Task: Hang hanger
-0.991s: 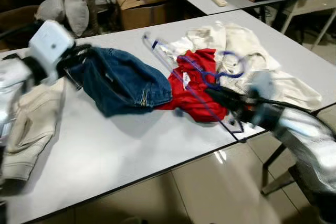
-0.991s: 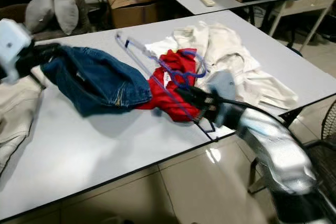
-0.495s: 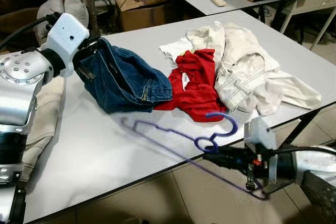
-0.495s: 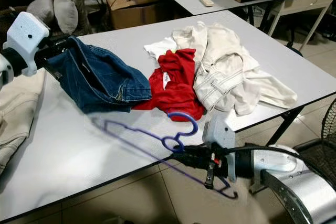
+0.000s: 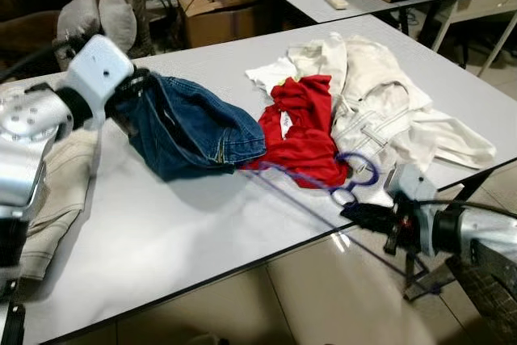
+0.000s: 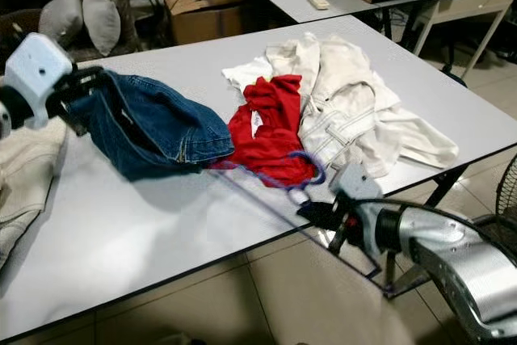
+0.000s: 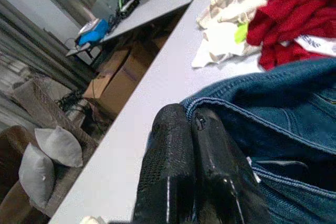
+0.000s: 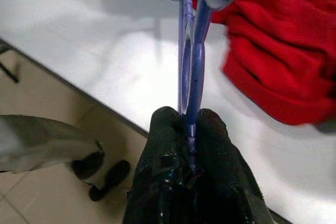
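A white worktop (image 5: 161, 232) in a cluttered room carries blue jeans (image 5: 190, 123), a red garment (image 5: 303, 131) and a cream jacket (image 5: 388, 103). The right end effector (image 5: 365, 214), clenched on the purple hanger (image 5: 355, 177), has swung it down against the red garment at the worktop's edge. The left end effector (image 7: 191, 174) grasps the jeans' waistband. No rail is visible, so hanging looks some way off.

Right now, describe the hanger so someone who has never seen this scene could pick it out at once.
Start at the white table and go to its near edge below the red garment. There the right gripper is shut on the blue hanger, a thin wire outline, unlike the bulky cloth heaps beside it.
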{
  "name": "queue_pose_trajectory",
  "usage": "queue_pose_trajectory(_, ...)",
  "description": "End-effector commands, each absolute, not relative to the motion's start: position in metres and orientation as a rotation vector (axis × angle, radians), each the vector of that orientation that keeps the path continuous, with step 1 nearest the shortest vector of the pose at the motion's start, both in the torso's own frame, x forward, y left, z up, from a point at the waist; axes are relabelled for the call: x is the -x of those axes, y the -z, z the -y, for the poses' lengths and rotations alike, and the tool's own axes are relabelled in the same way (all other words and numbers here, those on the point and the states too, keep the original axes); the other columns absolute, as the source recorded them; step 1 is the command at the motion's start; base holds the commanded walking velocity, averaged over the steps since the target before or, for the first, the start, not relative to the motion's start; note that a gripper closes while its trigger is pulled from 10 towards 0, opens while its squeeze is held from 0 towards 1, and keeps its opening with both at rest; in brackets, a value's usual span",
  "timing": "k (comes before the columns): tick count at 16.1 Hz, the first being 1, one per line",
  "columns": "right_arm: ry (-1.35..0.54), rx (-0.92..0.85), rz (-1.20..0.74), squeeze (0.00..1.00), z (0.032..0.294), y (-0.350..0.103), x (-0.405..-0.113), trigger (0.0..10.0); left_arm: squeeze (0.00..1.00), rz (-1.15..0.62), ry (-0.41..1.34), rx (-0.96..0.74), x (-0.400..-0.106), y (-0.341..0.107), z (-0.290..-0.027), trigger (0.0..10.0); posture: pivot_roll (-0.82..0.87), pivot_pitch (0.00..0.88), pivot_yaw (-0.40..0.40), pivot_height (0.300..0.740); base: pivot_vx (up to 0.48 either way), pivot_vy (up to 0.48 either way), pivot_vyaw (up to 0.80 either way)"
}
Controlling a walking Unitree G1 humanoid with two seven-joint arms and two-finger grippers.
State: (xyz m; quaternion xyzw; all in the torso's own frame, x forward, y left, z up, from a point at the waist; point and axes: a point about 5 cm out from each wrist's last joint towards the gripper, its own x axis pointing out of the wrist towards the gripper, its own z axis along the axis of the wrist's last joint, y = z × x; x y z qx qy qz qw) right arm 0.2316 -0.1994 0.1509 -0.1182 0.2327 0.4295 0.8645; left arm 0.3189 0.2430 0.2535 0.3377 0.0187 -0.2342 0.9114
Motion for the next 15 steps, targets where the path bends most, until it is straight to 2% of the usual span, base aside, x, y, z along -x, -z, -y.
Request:
queue_pose_trajectory(1,-0.863,0.243,-0.436,0.00,0.202,-0.161,-0.239,10.0,0.00,-0.035,0.485,-0.728,-0.315,-0.259,-0.245,0.0,-0.15,0.000,0.048,0.740,0.000,0.000,0.00)
queue_pose_trajectory(6,-0.860,0.157,-0.382,0.00,0.191,-0.158,-0.255,10.0,0.00,-0.058,0.538,-0.721,-0.308,-0.251,-0.241,0.0,-0.14,0.000,0.042,0.740,0.000,0.000,0.00)
queue_pose_trajectory(9,-0.847,0.004,-0.372,0.00,0.182,-0.147,-0.273,10.0,0.00,-0.066,0.563,-0.709,-0.303,-0.249,-0.241,0.0,-0.14,0.000,0.044,0.740,0.000,0.000,0.00)
queue_pose_trajectory(12,-0.963,-0.047,-0.456,0.00,0.160,-0.124,-0.280,10.0,0.00,0.021,0.576,-0.647,-0.296,-0.265,-0.237,0.0,-0.12,0.000,0.026,0.740,0.000,0.000,0.00)
queue_pose_trajectory(15,-0.925,-0.070,-0.482,0.00,0.153,-0.117,-0.295,10.0,0.00,0.002,0.637,-0.642,-0.286,-0.262,-0.235,0.0,-0.11,0.000,0.019,0.740,0.000,0.000,0.00)
